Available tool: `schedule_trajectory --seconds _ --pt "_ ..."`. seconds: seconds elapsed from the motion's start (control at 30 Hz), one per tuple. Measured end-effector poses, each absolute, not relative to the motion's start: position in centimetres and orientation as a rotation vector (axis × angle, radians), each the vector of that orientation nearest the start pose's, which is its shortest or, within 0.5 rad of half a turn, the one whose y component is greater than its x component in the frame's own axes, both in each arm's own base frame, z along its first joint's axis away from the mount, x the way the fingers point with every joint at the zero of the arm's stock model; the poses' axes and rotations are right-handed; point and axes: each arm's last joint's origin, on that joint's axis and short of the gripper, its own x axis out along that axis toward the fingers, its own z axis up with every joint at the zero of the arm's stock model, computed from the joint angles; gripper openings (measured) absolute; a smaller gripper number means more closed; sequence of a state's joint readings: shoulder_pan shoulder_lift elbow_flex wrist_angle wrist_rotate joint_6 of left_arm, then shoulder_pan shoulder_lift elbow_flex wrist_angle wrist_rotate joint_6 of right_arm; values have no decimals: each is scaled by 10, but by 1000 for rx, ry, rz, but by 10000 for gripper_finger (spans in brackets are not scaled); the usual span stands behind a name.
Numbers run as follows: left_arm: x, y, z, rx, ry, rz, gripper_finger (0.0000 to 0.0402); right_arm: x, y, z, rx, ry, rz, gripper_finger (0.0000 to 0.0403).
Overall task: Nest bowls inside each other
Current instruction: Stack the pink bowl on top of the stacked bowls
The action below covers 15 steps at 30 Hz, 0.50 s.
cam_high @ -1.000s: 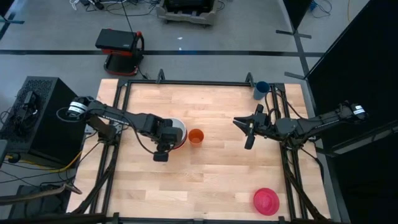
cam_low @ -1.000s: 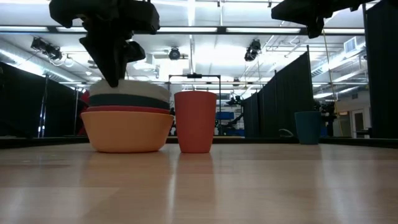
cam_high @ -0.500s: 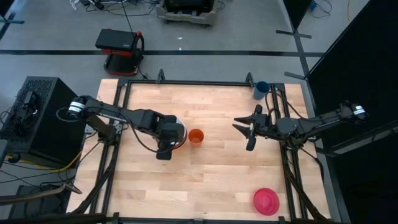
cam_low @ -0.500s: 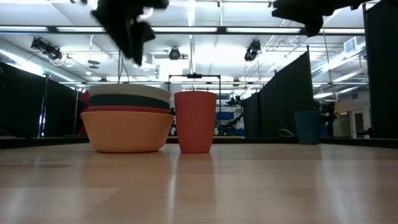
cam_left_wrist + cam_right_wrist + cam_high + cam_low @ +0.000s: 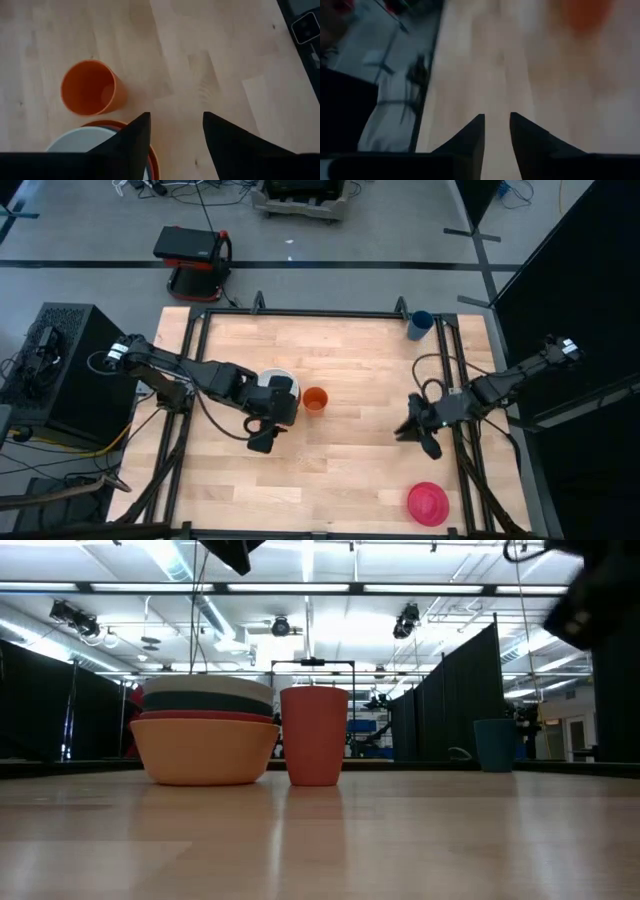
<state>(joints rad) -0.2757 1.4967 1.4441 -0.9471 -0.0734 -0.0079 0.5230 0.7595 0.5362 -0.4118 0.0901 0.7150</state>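
Wood table [image 5: 350, 460]: bowls [image 5: 205, 735], cups [image 5: 315, 735], prob.

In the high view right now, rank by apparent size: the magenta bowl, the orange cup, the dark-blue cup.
1. magenta bowl, clearly widest.
2. orange cup and dark-blue cup: these look about alike, so no ranking between them.

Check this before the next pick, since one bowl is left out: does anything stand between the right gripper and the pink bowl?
Nothing visible does. The right gripper hangs over bare table, and the pink bowl lies alone near the table's front right corner. The orange cup stands off to the side.
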Motion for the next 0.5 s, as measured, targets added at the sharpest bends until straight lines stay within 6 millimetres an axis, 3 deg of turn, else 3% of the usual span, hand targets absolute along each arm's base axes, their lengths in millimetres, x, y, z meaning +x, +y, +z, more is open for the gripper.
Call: schedule_trajectory --seconds 0.33,0.5 --pt "290 -80 333 163 977 -180 166 131 110 215 782 1002 169 49" --pt "290 -80 328 160 994 -175 165 131 117 207 840 1098 140 76"
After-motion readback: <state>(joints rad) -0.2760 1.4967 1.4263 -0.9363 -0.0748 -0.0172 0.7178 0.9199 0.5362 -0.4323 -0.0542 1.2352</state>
